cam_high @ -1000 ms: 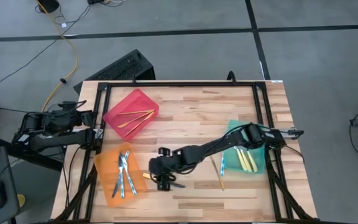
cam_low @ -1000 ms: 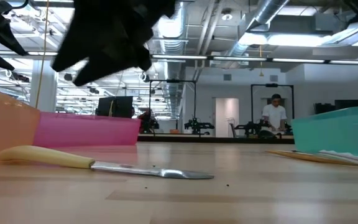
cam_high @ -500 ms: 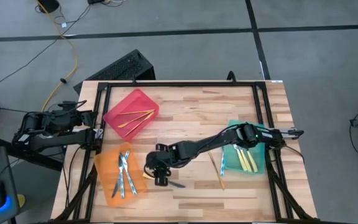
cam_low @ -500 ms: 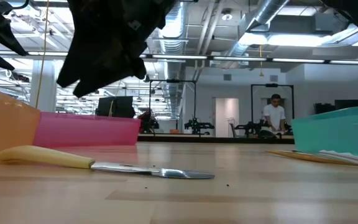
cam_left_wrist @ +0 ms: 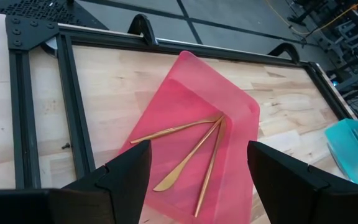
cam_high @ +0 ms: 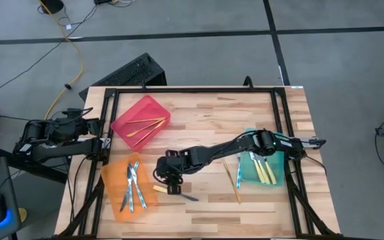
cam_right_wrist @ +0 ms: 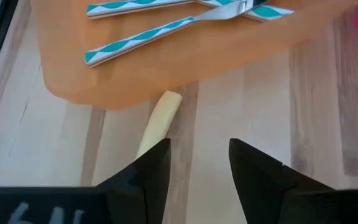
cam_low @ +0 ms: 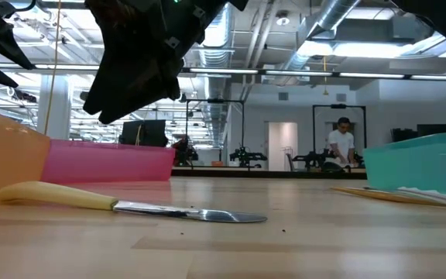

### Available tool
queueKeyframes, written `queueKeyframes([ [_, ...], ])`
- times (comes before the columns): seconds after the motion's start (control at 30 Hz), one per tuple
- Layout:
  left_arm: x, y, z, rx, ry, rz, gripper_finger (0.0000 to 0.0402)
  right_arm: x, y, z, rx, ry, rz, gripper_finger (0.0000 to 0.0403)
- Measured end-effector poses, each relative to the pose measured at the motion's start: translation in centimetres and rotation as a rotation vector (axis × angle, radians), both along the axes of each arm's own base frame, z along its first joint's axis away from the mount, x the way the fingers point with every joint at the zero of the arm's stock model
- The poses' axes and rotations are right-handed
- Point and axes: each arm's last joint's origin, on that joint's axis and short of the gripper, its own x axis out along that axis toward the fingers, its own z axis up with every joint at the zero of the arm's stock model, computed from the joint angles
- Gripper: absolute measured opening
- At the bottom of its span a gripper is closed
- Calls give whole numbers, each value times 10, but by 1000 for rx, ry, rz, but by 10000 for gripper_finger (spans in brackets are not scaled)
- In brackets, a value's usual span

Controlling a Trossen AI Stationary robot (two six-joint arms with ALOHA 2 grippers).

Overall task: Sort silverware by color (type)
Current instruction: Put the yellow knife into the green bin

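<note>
silverware: yellow-handled knife [cam_low: 122, 203] lies flat on the worktop [cam_high: 199, 110], handle end just beside the orange bin [cam_high: 115, 193], blade pointing away from it. right pincer [cam_high: 170, 181] hangs over the knife, clear of it in the low view, fingers [cam_right_wrist: 138, 177] parted with nothing between them; the handle shows behind the left finger in the right wrist view. right arm reaches across from the teal bin side.

orange bin holds several pieces with teal-and-white patterned handles [cam_right_wrist: 145, 38], lying loosely together. red bin [cam_high: 141, 120] near the far left of the worktop holds three all-gold pieces [cam_left_wrist: 191, 149], fanned from one end. teal bin [cam_high: 272, 175] at the right holds yellow-handled pieces [cam_high: 264, 171]. on the bare wood just beside the teal bin lie one slim gold piece [cam_high: 233, 180] and one teal-patterned piece [cam_high: 239, 175], close together.

left pincer [cam_left_wrist: 197, 180] waits off the left edge of the worktop, near the red bin, fingers spread wide and empty.
</note>
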Motion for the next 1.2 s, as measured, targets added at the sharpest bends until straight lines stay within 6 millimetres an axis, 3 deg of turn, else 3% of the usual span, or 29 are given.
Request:
queueKeyframes([
  [0.23, 0, 0, 0, 0, 0, 0, 247, 1, 0, -3, 4, -20, -9, 184],
  [0.53, 0, 0, 0, 0, -1, 0, 247, 6, -24, -3, -2, -28, -79, 184],
  [0.73, 0, 0, 0, 0, 0, 0, 247, -3, -21, -10, -24, 81, -68, 184],
  [1.03, 0, 0, 0, -2, -3, 2, 247, 1, -22, -7, -31, 35, -51, 184],
  [1.2, 0, 0, 0, -2, -3, 2, 247, -10, -16, -13, -7, 164, -106, 184],
])
